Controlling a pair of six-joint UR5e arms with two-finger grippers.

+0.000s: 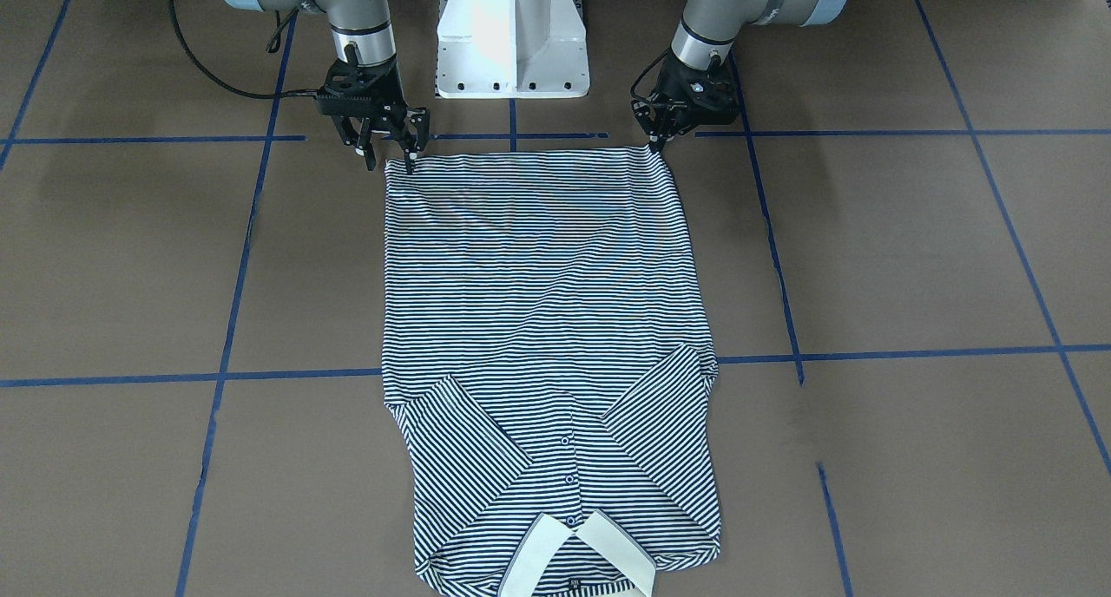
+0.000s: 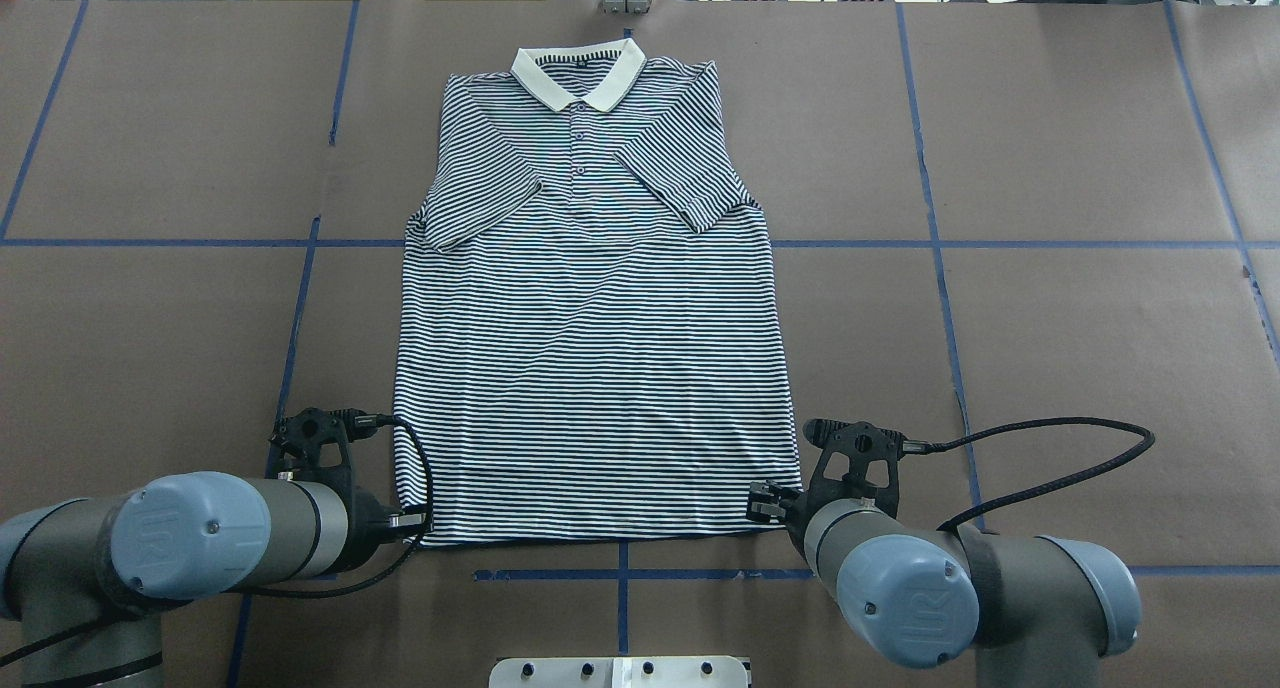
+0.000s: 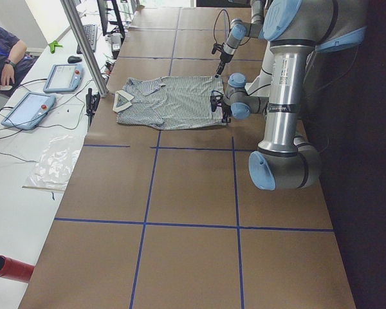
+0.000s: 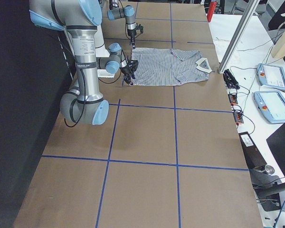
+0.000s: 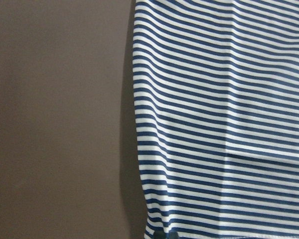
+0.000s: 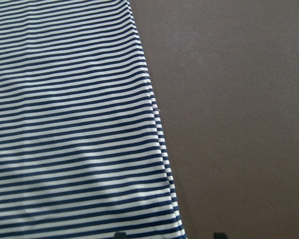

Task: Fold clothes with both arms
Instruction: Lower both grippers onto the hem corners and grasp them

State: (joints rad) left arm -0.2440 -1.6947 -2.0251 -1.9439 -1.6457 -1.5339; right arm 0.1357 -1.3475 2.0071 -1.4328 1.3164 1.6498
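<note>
The striped polo shirt (image 1: 538, 302) lies flat on the table, front up, with both sleeves folded in over the chest and the cream collar (image 2: 578, 73) at the far end. My left gripper (image 1: 655, 143) is at the hem corner on my left, its fingers pressed together on the fabric edge (image 5: 154, 231). My right gripper (image 1: 389, 156) stands open over the opposite hem corner. One of its fingers (image 1: 412, 153) is over the cloth and the other is beside it. In the right wrist view, the shirt's side edge (image 6: 157, 129) runs between the two fingertips.
Brown table surface (image 2: 1050, 348) with blue tape lines surrounds the shirt. The white pedestal base (image 1: 512, 37) stands between the arms behind the hem. A black cable (image 2: 1050, 448) loops off the right wrist. Tablets (image 4: 273, 76) and a seated person (image 3: 3, 55) are beyond the far end.
</note>
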